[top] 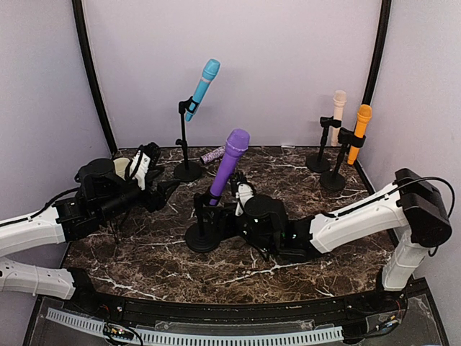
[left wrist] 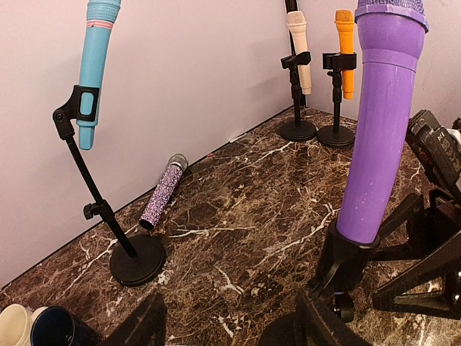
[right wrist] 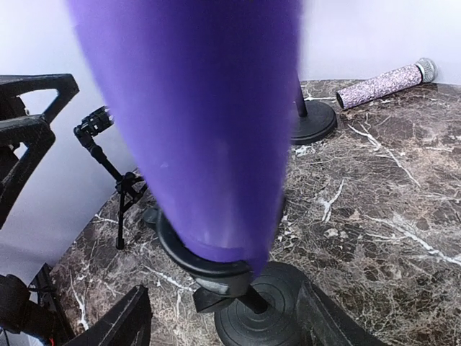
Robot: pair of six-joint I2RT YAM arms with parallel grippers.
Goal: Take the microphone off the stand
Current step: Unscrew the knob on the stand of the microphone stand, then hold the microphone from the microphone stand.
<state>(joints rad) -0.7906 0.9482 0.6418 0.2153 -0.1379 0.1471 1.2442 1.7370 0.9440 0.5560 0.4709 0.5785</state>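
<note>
A purple microphone (top: 229, 164) leans in the clip of a black stand (top: 202, 238) at the table's middle. In the right wrist view the microphone (right wrist: 194, 122) fills the frame, blurred, seated in the ring clip (right wrist: 209, 263) above the round base (right wrist: 263, 321). My right gripper (right wrist: 223, 324) is open, its fingers (right wrist: 122, 321) standing wide on either side of the clip and post without touching them. My left gripper (left wrist: 230, 324) is open and holds nothing, low over the marble just left of the stand; the purple microphone (left wrist: 382, 130) rises at its right.
A blue microphone (top: 202, 88) on a stand is at the back. Cream (top: 338, 108) and orange (top: 359, 131) microphones on stands are at the back right. A glittery purple microphone (left wrist: 163, 192) lies by the wall. Cups (left wrist: 29, 328) sit near the left arm.
</note>
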